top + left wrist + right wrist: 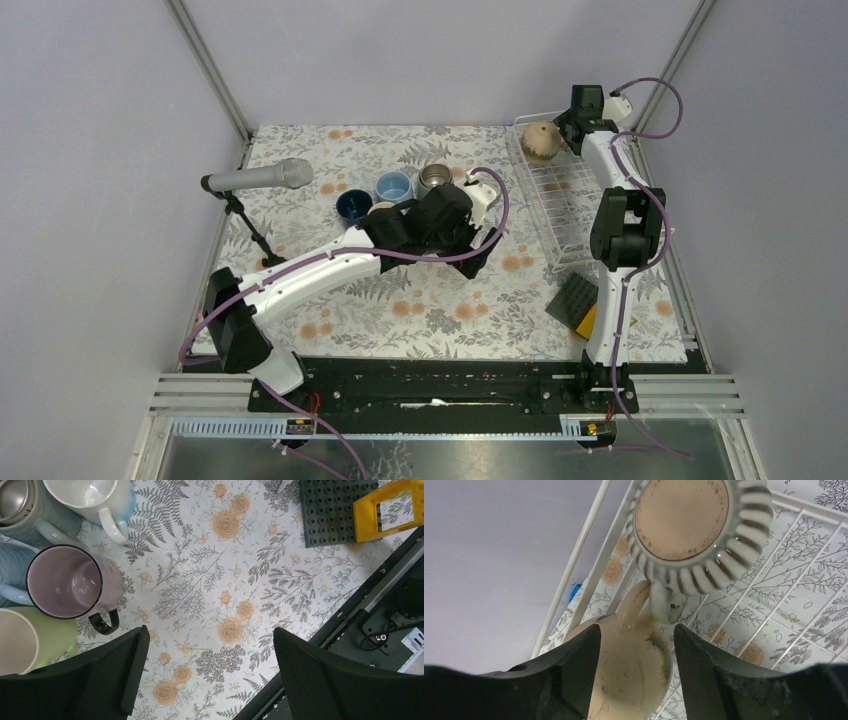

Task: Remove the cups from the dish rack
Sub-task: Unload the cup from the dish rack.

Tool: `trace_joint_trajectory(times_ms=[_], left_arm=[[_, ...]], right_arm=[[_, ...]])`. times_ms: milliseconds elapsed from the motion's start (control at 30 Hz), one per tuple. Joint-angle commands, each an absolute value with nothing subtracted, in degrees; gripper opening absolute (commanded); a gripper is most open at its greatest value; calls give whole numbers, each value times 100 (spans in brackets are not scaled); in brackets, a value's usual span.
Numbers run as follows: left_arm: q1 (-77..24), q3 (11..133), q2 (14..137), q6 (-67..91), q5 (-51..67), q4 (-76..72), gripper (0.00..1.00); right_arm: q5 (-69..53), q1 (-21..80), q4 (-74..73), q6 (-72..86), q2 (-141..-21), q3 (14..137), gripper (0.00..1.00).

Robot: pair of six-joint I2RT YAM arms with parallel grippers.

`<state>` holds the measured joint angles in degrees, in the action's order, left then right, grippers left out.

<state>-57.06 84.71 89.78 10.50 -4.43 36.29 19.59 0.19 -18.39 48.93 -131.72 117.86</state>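
The white wire dish rack (560, 205) stands at the back right. In its far corner lies a tan cup (540, 140), and my right gripper (565, 128) is at it. In the right wrist view the right gripper (636, 630) straddles the tan cup (634, 675): the left finger lies on it and a thin gap shows at the right finger. A striped cup (694, 530) lies bottom-up just beyond. My left gripper (210, 632) hangs open over bare cloth, beside the pink cup (70, 587), green cup (30, 640) and white cup (95, 500).
More cups stand on the cloth: dark blue (353, 205), light blue (394, 186), metallic grey (435, 178). A microphone on a stand (260, 180) is at the left. A grey-and-yellow pad (575, 300) lies in front of the rack. Walls close in the far corner.
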Motion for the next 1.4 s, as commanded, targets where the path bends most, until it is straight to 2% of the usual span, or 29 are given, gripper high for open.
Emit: trace_joint_trajectory(times_ms=[0, 200, 833, 967, 1367], left_arm=[[-5596, 8395, 8754, 1028, -356, 3374, 99], [-5513, 8398, 8763, 1062, -258, 3351, 99], [-5356, 8397, 8803, 1133, -27, 3316, 99], [-5311, 8395, 8798, 1151, -26, 3311, 99], [-5256, 8394, 8786, 1169, 62, 3309, 99]], right_arm=[[2256, 31, -1872, 4970, -13318, 12149, 61], [2420, 35, -1871, 5028, -13373, 12040, 52], [2152, -203, -1880, 4963, -13748, 12289, 46], [2163, -202, -1890, 4929, -13536, 12055, 40], [2282, -218, -1669, 4606, -12603, 10895, 39]])
